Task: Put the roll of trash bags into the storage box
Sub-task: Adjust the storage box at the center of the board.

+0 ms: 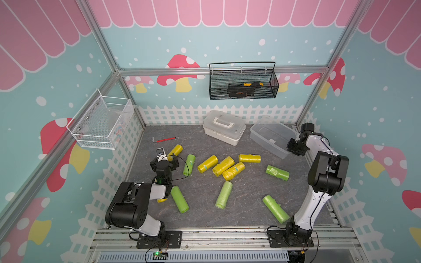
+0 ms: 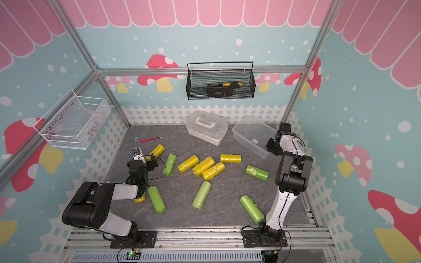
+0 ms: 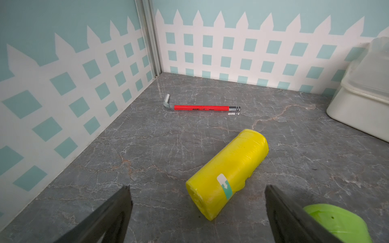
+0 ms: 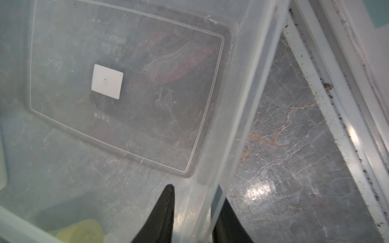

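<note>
Several yellow and green rolls of trash bags lie on the grey floor. The clear storage box [image 1: 266, 145] [image 2: 249, 142] stands at the back right with no roll inside. My right gripper [image 1: 290, 148] [image 4: 195, 189] is closing on the box's right wall, one finger inside and one outside. My left gripper [image 1: 171, 159] [image 3: 197, 187] is open and low over the floor at the left. A yellow roll [image 3: 229, 170] [image 1: 176, 150] lies just ahead of its fingers, untouched.
A white handled case [image 1: 224, 129] stands beside the box. A red hex key [image 3: 202, 108] lies near the back left corner. A green roll [image 3: 336, 223] sits by my left gripper's inner finger. Yellow rolls [image 1: 224, 165] cluster mid-floor; a black mesh basket [image 1: 243, 84] hangs behind.
</note>
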Controlling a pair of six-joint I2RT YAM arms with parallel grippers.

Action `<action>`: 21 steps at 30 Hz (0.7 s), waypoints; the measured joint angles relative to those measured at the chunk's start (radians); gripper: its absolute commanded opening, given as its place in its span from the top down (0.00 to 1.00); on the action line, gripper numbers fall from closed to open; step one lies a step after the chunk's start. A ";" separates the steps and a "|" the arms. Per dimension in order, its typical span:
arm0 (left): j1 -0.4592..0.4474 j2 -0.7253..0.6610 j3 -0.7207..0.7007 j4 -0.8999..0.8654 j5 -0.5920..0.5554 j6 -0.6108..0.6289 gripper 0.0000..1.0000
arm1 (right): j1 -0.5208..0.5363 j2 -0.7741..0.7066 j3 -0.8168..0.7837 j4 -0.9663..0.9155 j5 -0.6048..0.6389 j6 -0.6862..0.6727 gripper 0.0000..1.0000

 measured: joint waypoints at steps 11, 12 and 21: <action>0.000 0.000 0.000 0.000 0.000 0.000 0.01 | 0.008 -0.004 0.005 -0.074 0.010 -0.197 0.72; 0.000 0.000 0.000 0.000 0.000 0.000 0.01 | 0.010 -0.005 0.005 -0.078 0.011 -0.209 0.72; 0.000 0.000 0.000 0.000 0.000 0.000 0.01 | 0.063 -0.017 0.005 -0.124 0.032 -0.335 0.71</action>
